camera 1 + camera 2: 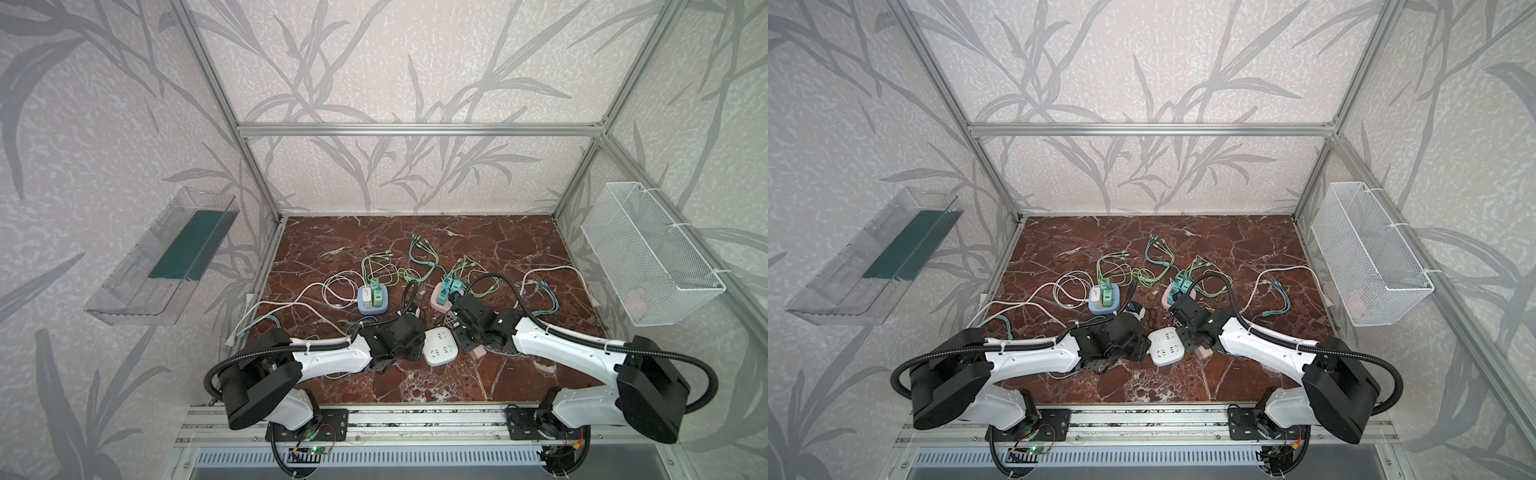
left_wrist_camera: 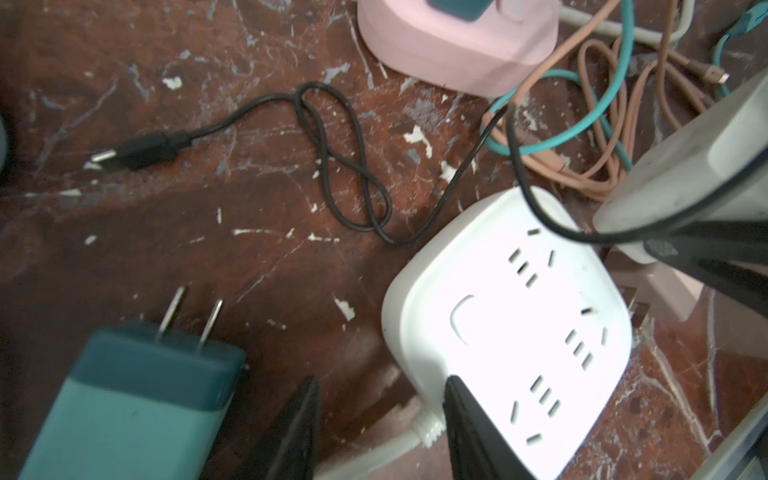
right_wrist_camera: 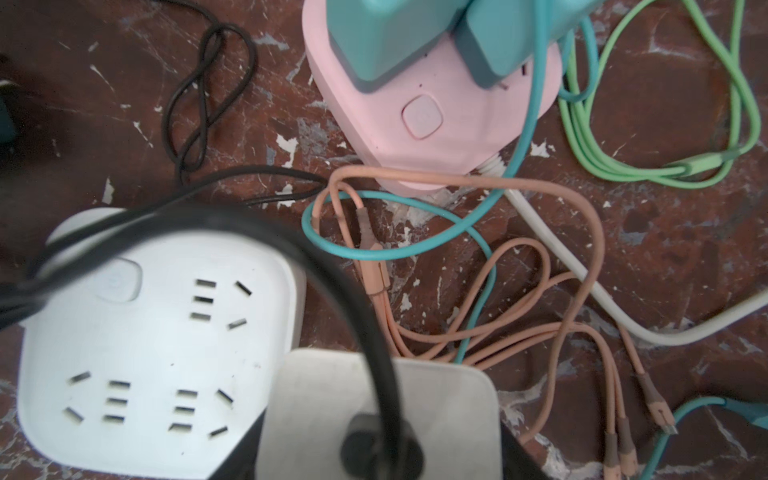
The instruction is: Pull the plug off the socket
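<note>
The white socket (image 1: pixel 440 345) (image 1: pixel 1166 346) lies between the two arms, and all its slots that show (image 2: pixel 519 316) (image 3: pixel 158 332) are empty. My right gripper (image 3: pixel 378 436) (image 1: pixel 463 336) is shut on a white plug (image 3: pixel 332 399) (image 2: pixel 685 174) with a black cable, held just off the socket's edge. My left gripper (image 2: pixel 382 380) (image 1: pixel 415 345) stands open at the socket's other side. One of its fingers (image 2: pixel 478 432) rests on the socket's rim, the other is over the table. A teal plug (image 2: pixel 124 395) lies loose beside it, prongs bare.
A pink socket (image 1: pixel 442 297) (image 3: pixel 436 116) with teal plugs and a blue socket (image 1: pixel 372 300) with white and green plugs stand behind. A pinkish plug (image 1: pixel 477 352) lies under my right gripper. Tangled cables (image 3: pixel 519 291) cover the floor. A wire basket (image 1: pixel 652 257) and a clear tray (image 1: pixel 162 262) hang on the side walls.
</note>
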Robot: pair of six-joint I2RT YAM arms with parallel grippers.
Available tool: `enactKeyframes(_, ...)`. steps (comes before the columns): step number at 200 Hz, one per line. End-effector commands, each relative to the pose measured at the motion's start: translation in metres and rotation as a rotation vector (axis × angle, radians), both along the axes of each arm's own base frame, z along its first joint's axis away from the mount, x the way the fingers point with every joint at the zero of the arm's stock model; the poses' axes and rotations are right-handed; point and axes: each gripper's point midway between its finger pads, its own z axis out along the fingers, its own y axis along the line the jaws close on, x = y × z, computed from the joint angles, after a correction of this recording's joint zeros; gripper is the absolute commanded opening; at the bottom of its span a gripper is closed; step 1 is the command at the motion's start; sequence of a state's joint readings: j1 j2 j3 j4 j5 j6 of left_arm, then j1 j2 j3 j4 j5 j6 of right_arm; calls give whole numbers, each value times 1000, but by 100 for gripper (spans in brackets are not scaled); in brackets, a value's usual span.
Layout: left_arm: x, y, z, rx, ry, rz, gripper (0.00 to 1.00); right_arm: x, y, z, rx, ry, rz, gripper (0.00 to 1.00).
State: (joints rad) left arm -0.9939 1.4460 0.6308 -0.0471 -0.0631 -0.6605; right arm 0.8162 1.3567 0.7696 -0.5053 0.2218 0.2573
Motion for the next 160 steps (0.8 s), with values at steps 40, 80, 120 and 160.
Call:
enactKeyframes(40, -5, 27, 16, 41, -59, 15, 51, 0, 1, -3, -7, 70, 3, 37)
enactKeyframes(80, 6, 34, 43, 31, -145, 50, 56, -2, -1, -6, -30, 150, -12, 37)
enactKeyframes(120, 16, 54, 68, 41, -203, 122, 69, -9, -1, -14, -61, 229, -6, 37)
enactKeyframes(160, 27, 95, 88, 45, -231, 253, 75, -13, -1, -16, -84, 273, -8, 40)
